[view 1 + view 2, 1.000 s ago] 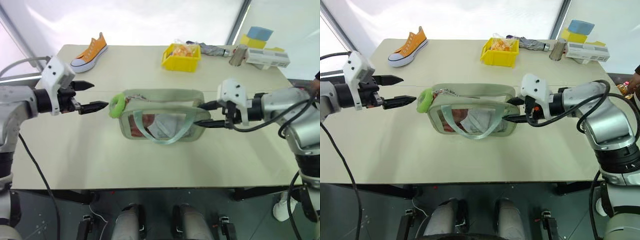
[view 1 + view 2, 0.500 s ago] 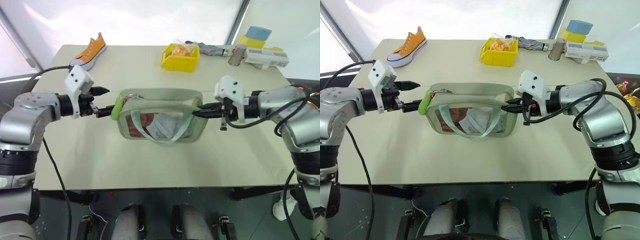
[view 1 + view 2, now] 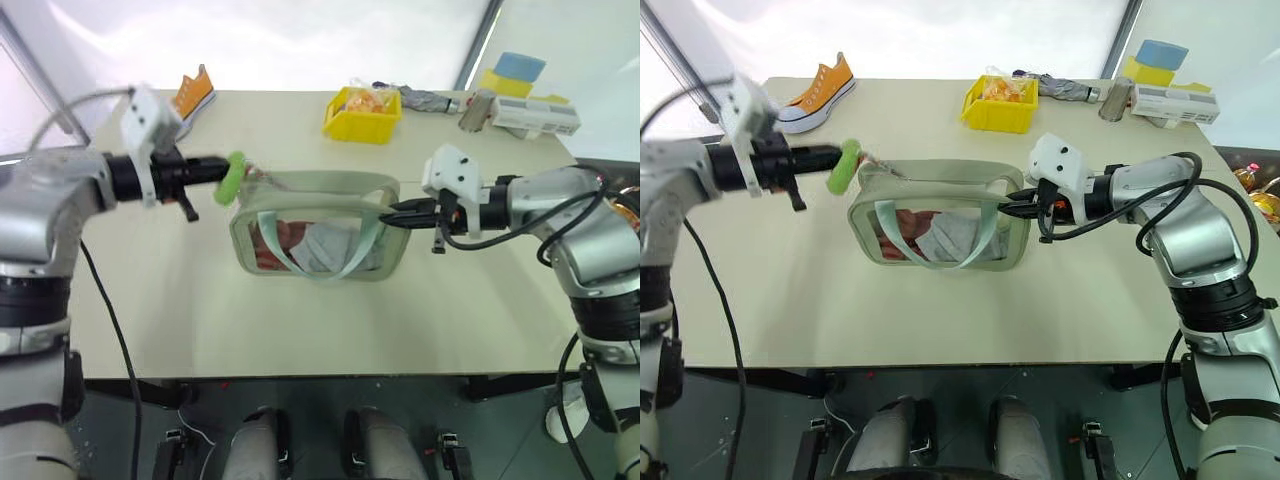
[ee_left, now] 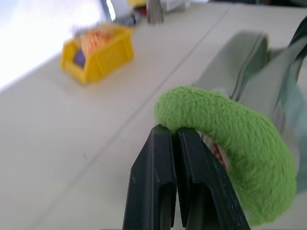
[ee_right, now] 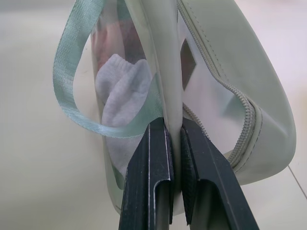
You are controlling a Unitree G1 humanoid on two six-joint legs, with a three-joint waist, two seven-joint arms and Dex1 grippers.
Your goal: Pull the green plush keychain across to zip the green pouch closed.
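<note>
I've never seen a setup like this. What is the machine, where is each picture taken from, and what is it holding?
It is a two-armed robot standing at a table. The two wide pictures come from cameras in its head, looking down over its arms; the two close-ups come from a camera on each wrist. The left gripper is shut on the green plush keychain, which hangs from the zipper of the green pouch. The right gripper pinches the pouch's other end, steadying it. Farther back lie an orange sneaker, a yellow bin and some small items.
</note>
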